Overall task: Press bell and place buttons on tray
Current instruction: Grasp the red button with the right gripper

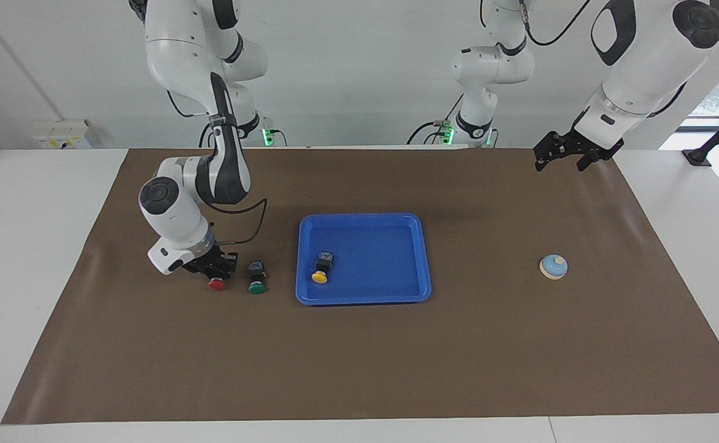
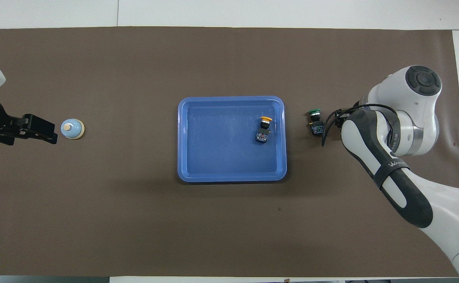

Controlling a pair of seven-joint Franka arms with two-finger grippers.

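Observation:
The blue tray (image 1: 384, 246) lies mid-table and also shows in the overhead view (image 2: 221, 149). The yellow button (image 1: 322, 269) (image 2: 264, 127) lies in it, toward the right arm's end. The green button (image 1: 257, 278) lies on the mat beside the tray (image 2: 316, 122). The red button (image 1: 216, 284) lies beside the green one. My right gripper (image 1: 215, 271) is down low right at the red button's body, which the arm hides in the overhead view. The bell (image 1: 553, 266) sits toward the left arm's end (image 2: 72, 129). My left gripper (image 1: 561, 161) is open, raised, apart from the bell.
A brown mat (image 1: 359, 357) covers the table, with white table edge around it. The right arm's elbow (image 2: 418, 90) hangs over the mat past the green button. Nothing else stands on the mat.

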